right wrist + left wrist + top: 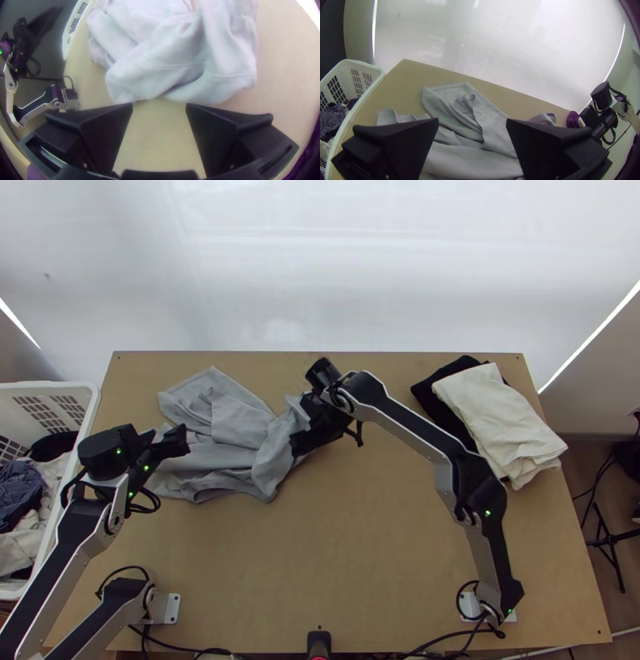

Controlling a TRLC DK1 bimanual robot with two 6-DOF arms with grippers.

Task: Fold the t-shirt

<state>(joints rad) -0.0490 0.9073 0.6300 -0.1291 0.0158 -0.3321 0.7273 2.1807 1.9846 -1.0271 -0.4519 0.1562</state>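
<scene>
The left gripper [472, 119] and right gripper [159, 104] gape wide, and the bunched grey t-shirt [240, 420] seemingly needs spreading first, by pinching its edges.

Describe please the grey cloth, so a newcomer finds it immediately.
Find the wooden table, then its side nearer the white basket. The grey cloth lies there, loosely bunched. Its colour and rumples set it apart from the cream cloth stacked on a black one opposite.

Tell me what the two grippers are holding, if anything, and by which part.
Nothing is held. The left gripper is open above the bunched grey t-shirt; the right gripper is open too, at the t-shirt's edge.
</scene>
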